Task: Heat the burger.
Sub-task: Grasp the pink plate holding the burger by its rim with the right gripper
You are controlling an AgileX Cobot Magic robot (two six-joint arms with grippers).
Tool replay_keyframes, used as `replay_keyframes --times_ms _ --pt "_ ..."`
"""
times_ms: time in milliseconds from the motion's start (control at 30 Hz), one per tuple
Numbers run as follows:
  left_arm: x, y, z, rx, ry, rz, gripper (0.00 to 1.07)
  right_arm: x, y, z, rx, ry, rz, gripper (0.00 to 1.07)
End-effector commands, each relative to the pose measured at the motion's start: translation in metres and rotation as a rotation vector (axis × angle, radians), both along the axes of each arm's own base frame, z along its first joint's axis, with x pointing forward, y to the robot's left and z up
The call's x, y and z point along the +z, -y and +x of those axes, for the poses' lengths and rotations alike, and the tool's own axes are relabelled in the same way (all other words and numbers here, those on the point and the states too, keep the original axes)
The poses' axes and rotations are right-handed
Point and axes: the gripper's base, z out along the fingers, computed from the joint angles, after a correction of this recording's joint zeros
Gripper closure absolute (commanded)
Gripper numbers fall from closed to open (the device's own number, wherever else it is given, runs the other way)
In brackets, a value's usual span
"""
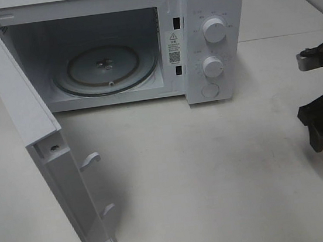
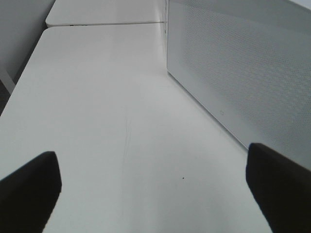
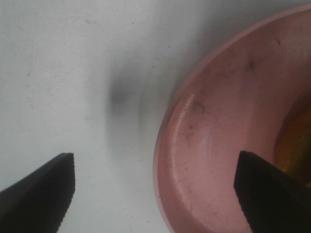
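Right wrist view: right end effector [image 3: 153, 162] gapes open astride the pink plate [image 3: 209, 160] rim — burger [image 3: 297, 138], a sliver, sits on it. Closing here could tip plate and burger — left end effector [image 2: 153, 167] hangs open.

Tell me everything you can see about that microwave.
The microwave is a white box standing on the pale table. Its door stands wide open, two latch hooks on its edge. Inside lies a round glass turntable with nothing on it. Two dials and a button sit on its front panel.
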Motion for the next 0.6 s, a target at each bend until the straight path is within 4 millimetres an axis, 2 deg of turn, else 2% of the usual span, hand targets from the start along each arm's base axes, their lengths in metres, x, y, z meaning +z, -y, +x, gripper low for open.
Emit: replay_keyframes --times_ms 33,333,600 --pt "0.0 0.001 -0.003 -0.009 0.02 -0.007 0.09 -0.005 0.002 0.003 -0.002 0.006 -0.002 0.23" --pt "0.0 0.001 -0.003 -0.009 0.02 -0.007 0.09 -0.04 0.001 0.011 -0.006 -0.063 -0.002 0.25" --pt "0.0 0.001 -0.003 -0.009 0.02 -0.007 0.09 -0.051 0.002 0.014 -0.002 -0.071 -0.01 0.27"
